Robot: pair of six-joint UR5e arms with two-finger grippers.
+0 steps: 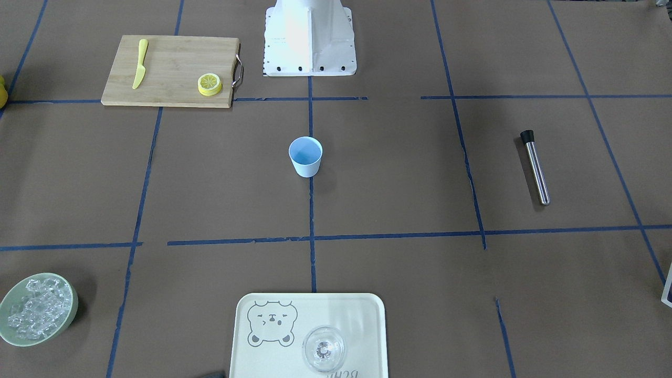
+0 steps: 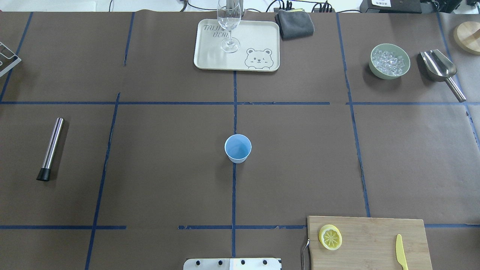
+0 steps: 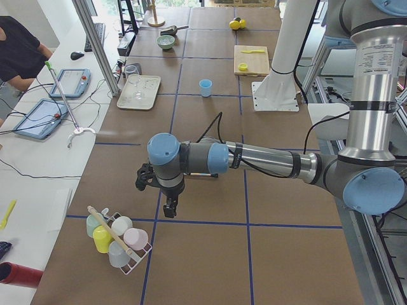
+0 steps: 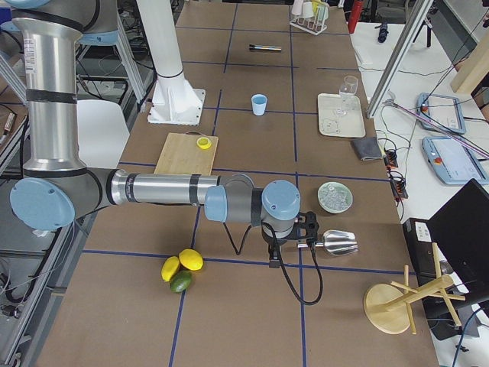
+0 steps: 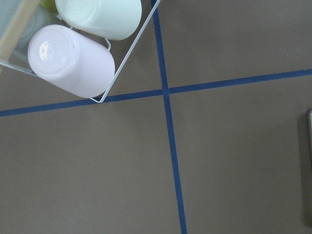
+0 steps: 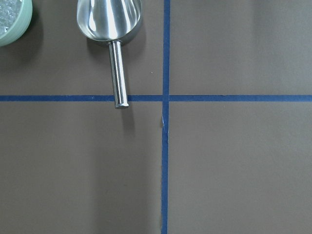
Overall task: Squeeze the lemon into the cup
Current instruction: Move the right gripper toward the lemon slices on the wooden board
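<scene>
Lemon lies flat on the board, well apart from the upright cup at table centre. Pick-up not yet begun: left gripper hangs by a rack, right gripper beside the scoop. Finger spacing cannot be told for either. Next move, by judgement: the right arm reaches the board and pinches the slice.

Several cups, one glass, one knife

Table: brown paper cover, blue tape grid.
White side bench at 9 o'clock in left-end view; tablets on it.
</scene>
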